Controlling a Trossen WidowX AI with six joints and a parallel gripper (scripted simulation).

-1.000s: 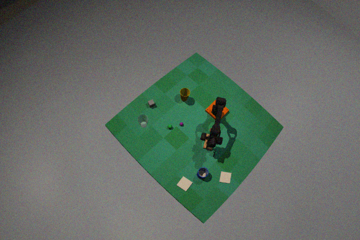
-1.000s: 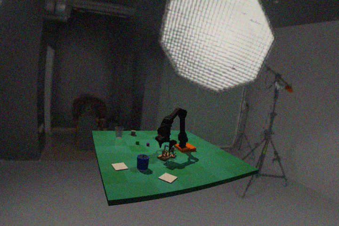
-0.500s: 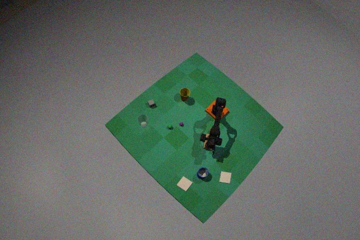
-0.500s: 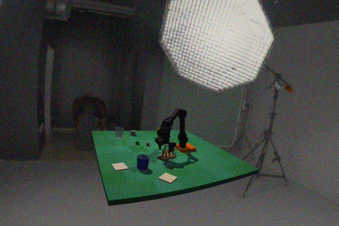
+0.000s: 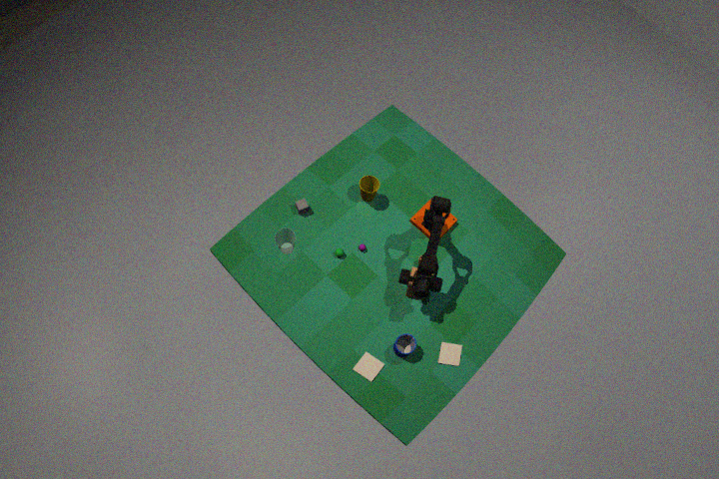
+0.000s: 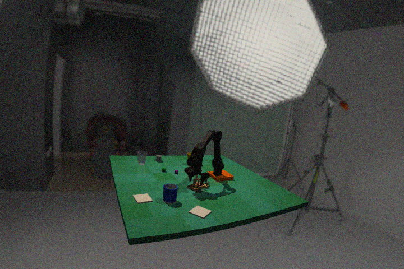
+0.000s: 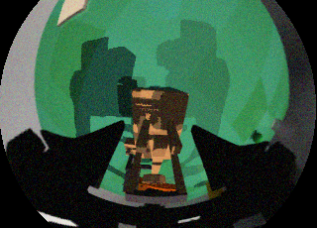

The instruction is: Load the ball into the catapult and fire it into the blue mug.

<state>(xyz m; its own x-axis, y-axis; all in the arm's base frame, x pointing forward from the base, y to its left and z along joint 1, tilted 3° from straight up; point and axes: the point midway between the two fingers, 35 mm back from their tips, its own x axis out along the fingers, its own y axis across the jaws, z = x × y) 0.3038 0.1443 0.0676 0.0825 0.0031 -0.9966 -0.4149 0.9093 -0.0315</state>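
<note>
The wooden catapult (image 5: 413,271) (image 6: 193,188) (image 7: 148,94) stands in front of the arm's base, partly hidden by the arm in the top view. My gripper (image 5: 420,281) (image 6: 198,179) (image 7: 158,126) is open over the catapult, with one finger to each side in the wrist view and nothing held. The blue mug (image 5: 404,344) (image 6: 170,194) stands upright beyond the catapult, on the side away from the base. A small green ball (image 5: 340,252) (image 6: 164,170) and a small magenta ball (image 5: 361,246) (image 6: 176,171) lie on the mat, away from the catapult. I cannot make out the catapult's cup.
Two flat pale tiles (image 5: 368,366) (image 5: 449,353) (image 6: 142,198) (image 6: 200,211) lie on either side of the mug. A yellow cup (image 5: 368,188), a clear cup (image 5: 285,240) (image 6: 141,157) and a grey block (image 5: 302,206) (image 6: 158,158) stand farther off. The arm rises from an orange base (image 5: 418,219) (image 6: 226,177).
</note>
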